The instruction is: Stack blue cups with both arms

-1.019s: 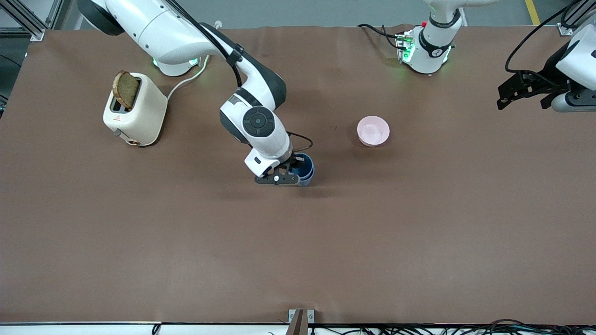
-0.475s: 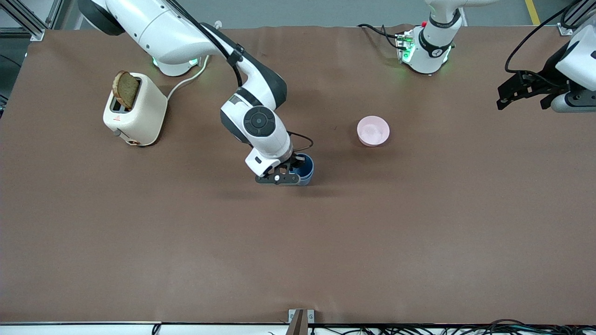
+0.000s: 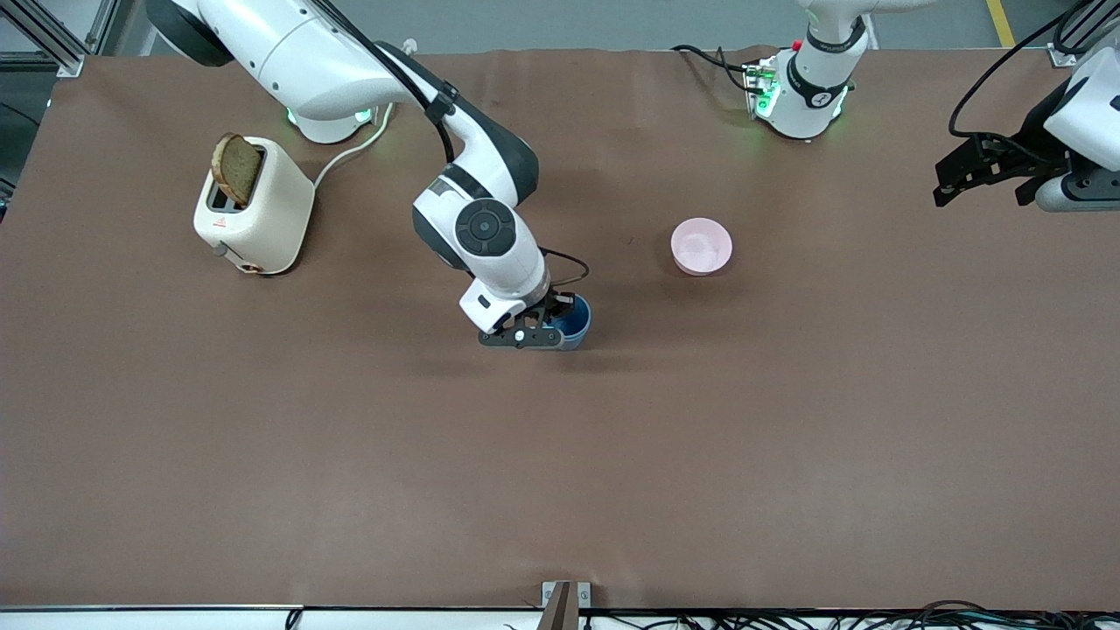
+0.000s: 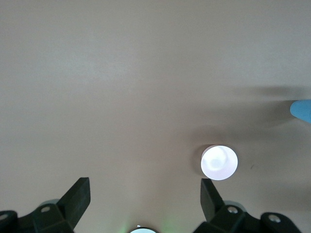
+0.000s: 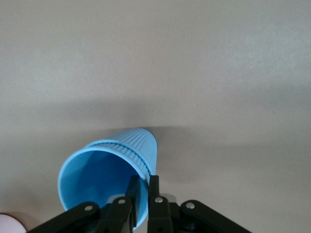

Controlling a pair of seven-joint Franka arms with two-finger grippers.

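Now the blue cups (image 3: 573,322) sat one inside the other on the worktop (image 3: 560,481), near the pink bowl (image 3: 701,246). The right gripper (image 3: 553,325) had begun loosening its jaws from the rim. The left gripper (image 3: 978,171) waited, jaws wide, empty.

A robotics lab: brown-covered table (image 3: 560,490), aluminium framing (image 3: 52,39), loose cables (image 3: 875,619).
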